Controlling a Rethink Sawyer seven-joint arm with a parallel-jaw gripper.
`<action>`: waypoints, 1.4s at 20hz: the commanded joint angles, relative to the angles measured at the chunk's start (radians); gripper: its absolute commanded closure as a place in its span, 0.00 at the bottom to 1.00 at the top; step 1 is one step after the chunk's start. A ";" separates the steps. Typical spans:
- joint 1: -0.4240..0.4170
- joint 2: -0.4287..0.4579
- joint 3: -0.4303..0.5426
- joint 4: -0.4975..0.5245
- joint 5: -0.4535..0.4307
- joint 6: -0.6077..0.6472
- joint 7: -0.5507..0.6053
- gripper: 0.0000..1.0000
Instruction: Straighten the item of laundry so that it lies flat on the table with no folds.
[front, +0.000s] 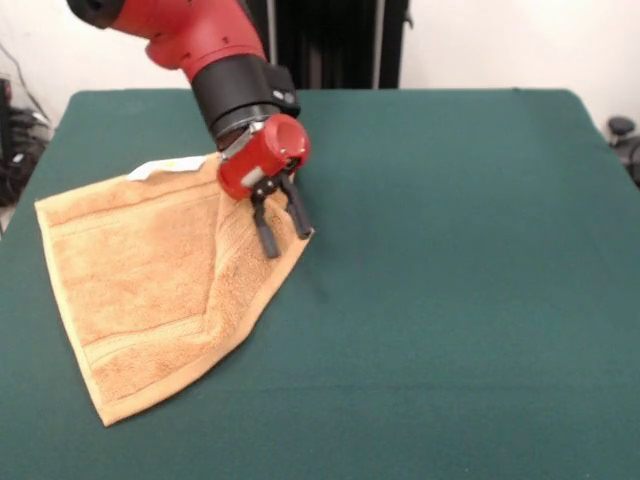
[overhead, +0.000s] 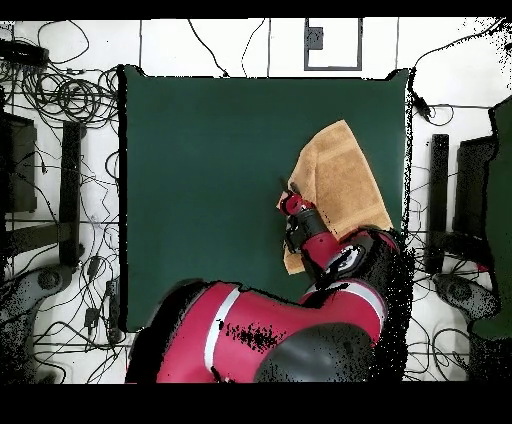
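The item of laundry (front: 150, 285) is a golden-tan towel lying on the left part of the dark green table (front: 450, 250). Its right side is doubled over in a fold that runs down from the gripper. A small white tag (front: 165, 167) shows at its far edge. My gripper (front: 288, 240) points down at the towel's right corner, open, with the two black fingers apart and their tips at or just above the cloth. In the overhead view the towel (overhead: 340, 180) lies by the table's right edge, and the gripper (overhead: 283, 202) is at its left corner.
Beyond the table's (overhead: 200, 170) left and right edges, cables and black stands crowd the floor. My red arm (overhead: 330, 250) reaches over the towel's near corner in the overhead view and hides part of it.
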 joint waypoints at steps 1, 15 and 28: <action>0.011 0.056 0.007 0.024 0.132 0.059 -0.390 0.00; 0.126 0.110 0.004 -0.139 -0.479 0.146 0.300 0.00; 0.183 0.121 -0.025 -0.168 -0.662 0.126 0.522 0.00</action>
